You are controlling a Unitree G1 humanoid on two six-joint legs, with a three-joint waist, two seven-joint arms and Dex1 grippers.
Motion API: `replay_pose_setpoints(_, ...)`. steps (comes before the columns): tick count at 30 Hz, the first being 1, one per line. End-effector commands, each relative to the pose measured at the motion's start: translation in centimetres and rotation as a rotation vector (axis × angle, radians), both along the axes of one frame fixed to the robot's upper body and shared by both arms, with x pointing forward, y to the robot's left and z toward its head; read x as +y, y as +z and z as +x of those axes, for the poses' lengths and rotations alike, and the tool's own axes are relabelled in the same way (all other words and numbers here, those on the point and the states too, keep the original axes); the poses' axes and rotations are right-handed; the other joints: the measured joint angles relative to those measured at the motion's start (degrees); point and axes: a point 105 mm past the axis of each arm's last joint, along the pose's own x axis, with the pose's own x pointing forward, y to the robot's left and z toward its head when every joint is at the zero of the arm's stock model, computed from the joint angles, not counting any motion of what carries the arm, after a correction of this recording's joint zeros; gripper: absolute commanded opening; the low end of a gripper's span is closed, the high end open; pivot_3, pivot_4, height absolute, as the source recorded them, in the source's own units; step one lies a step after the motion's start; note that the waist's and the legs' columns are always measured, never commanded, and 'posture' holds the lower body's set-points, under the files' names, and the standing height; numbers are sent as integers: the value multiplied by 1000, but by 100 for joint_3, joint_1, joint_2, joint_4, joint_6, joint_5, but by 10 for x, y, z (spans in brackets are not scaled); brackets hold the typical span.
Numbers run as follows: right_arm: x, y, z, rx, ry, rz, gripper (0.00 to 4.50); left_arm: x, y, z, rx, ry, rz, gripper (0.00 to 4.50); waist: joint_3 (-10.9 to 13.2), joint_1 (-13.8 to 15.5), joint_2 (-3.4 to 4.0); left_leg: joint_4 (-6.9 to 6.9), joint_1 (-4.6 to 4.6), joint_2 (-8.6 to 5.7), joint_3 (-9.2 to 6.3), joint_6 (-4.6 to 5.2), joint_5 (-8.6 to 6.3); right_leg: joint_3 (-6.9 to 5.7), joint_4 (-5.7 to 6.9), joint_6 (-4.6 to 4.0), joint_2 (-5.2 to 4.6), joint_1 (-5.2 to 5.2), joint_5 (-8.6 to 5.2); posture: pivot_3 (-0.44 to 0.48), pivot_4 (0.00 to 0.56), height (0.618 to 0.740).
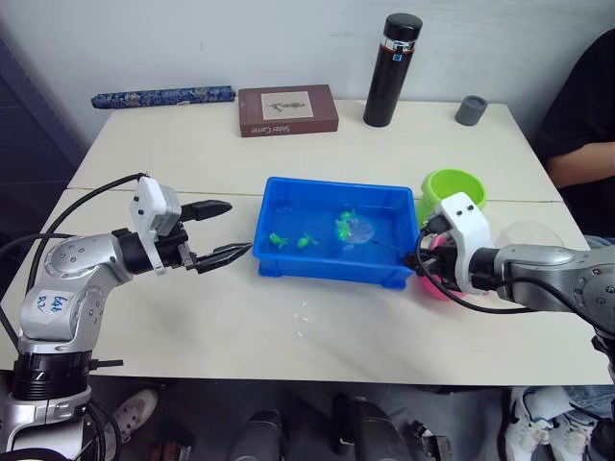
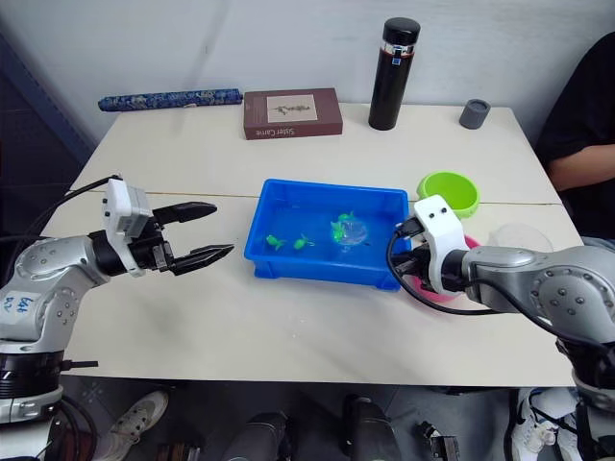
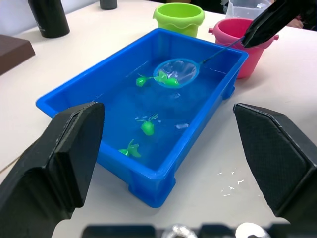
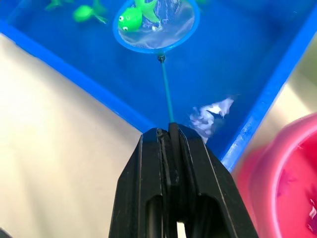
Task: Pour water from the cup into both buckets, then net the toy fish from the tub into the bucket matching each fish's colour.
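The blue tub (image 1: 327, 264) sits mid-table with water and several green toy fish (image 1: 279, 239) in it. The net (image 4: 156, 25) lies in the tub with a green fish (image 4: 132, 17) on its mesh. My right gripper (image 4: 168, 133) is at the tub's right end, shut on the net's thin handle. The pink bucket (image 3: 237, 34) stands just behind that gripper, and the green bucket (image 1: 452, 192) is beyond it. The clear cup (image 1: 533, 235) stands to the right of the buckets. My left gripper (image 1: 238, 228) hovers open and empty just left of the tub.
A black flask (image 1: 392, 69), a small grey cup (image 1: 471, 109), a brown box (image 1: 287, 109) and a blue patterned roll (image 1: 163, 96) line the table's far side. A person in black (image 1: 586, 125) sits at the far right.
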Motion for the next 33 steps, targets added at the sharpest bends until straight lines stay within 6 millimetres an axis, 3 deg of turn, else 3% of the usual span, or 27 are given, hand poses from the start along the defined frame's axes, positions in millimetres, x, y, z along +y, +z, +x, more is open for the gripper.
replay_pose_setpoints(1, -1, 20, 0, -107, 46, 41, 0, 1, 13, -1, -45, -9, 1, 4472, 0, 17, 0, 0, 0, 0, -1, 0, 0, 0, 0, 0, 0, 0, 0, 0, 150, 739)
replay_pose_setpoints(11, -26, 38, 0, -261, 70, 56, 0, -6, 16, 8, -57, -28, 2, 4472, 0, 35, 0, 2, -2, -7, -3, 0, 0, -2, -1, 2, -1, 1, 1, 0, 150, 739)
replay_pose_setpoints(25, -107, 54, 16, -347, -169, -20, 0, -9, 19, 14, -66, -51, 11, 4472, -1, 32, 1, 7, 1, -8, -1, -2, 1, -2, 6, 5, -1, 1, 3, 0, 150, 739)
replay_pose_setpoints(33, -148, 58, 27, -406, -339, -132, 0, -14, 25, 29, -104, -40, 19, 4472, -1, 36, 2, 12, 2, -13, 0, -5, 3, -2, 13, 5, -1, 1, 3, 0, 150, 739)
